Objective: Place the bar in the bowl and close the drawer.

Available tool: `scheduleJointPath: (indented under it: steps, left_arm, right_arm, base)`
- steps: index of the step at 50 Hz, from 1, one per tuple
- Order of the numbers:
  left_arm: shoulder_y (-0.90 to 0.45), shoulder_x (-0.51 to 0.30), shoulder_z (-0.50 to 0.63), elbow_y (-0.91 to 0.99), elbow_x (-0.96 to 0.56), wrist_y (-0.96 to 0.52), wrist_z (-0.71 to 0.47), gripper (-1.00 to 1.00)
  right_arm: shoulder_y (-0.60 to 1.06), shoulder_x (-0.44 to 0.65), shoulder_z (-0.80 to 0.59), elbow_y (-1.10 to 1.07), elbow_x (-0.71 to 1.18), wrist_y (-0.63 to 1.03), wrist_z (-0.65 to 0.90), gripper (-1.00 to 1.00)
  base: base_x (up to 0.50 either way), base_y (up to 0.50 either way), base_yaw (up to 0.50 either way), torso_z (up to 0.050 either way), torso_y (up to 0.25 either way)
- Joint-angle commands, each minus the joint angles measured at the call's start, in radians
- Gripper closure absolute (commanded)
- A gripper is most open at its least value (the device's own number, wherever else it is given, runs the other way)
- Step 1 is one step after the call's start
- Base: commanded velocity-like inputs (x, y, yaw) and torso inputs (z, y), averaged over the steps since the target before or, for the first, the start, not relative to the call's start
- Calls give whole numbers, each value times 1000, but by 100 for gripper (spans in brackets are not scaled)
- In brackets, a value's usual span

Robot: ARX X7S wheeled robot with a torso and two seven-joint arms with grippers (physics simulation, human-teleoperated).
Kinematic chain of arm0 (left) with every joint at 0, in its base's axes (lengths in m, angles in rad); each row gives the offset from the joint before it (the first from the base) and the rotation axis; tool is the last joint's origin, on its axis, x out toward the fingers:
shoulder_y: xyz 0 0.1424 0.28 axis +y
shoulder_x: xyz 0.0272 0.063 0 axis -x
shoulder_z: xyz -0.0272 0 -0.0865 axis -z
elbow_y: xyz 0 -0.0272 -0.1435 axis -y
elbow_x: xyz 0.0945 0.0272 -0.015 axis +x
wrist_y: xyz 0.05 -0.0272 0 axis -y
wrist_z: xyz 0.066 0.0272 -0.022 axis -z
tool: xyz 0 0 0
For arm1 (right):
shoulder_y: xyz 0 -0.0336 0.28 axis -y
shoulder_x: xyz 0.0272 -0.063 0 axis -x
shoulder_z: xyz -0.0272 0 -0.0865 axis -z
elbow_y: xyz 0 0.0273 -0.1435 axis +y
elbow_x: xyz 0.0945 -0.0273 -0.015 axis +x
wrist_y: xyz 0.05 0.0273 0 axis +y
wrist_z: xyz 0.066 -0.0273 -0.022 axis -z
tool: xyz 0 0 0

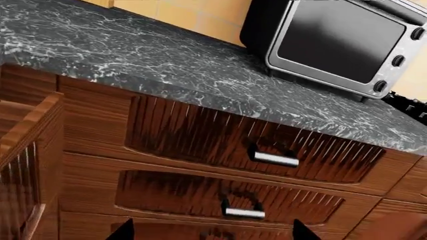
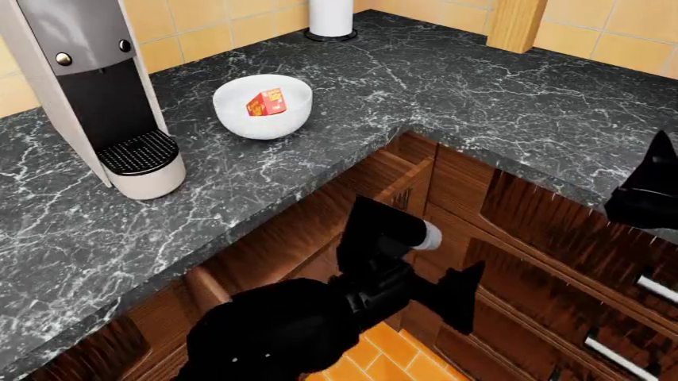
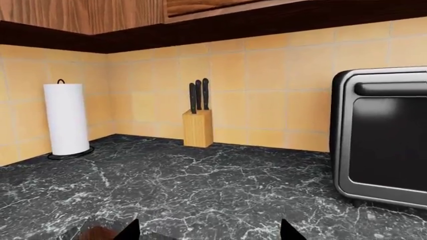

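Note:
The red and yellow bar [image 2: 267, 101] lies inside the white bowl [image 2: 235, 111] on the dark marble counter, next to the coffee machine. The reddish-brown drawer [image 2: 394, 176] stands pulled out below the counter's inner corner; its side wall also shows in the left wrist view [image 1: 33, 135]. My left gripper [image 2: 463, 302] is low in front of the drawer, open and empty, and faces the silver-handled drawers [image 1: 212, 231]. My right gripper [image 2: 646, 194] is at the right edge over the counter, open and empty [image 3: 210, 231].
A coffee machine [image 2: 101, 87] stands at the left of the counter. A paper-towel roll [image 3: 65, 120], a knife block [image 3: 198, 125] and a toaster oven [image 3: 383, 140] stand along the back wall. Smaller silver-handled drawers [image 1: 273, 158] are under the right counter run.

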Motion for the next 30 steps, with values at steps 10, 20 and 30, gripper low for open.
scheduleJointPath:
  steps: [10, 20, 30]
  left_arm:
    - [-236, 104, 559, -528, -216, 420, 64, -100]
    - [-348, 104, 888, -665, -441, 601, 53, -100]
    - [-340, 104, 886, -766, -421, 578, 72, -100]
  right_arm:
    - [-34, 30, -23, -17, -30, -44, -2, -100]
    - [-47, 33, -32, -16, -41, -60, -1, -100]
    - [-58, 33, -38, -17, -46, -73, 2, -100]
  base:
    - [0, 0, 0, 0, 0]
    - [0, 0, 0, 0, 0]
    - [0, 0, 0, 0, 0]
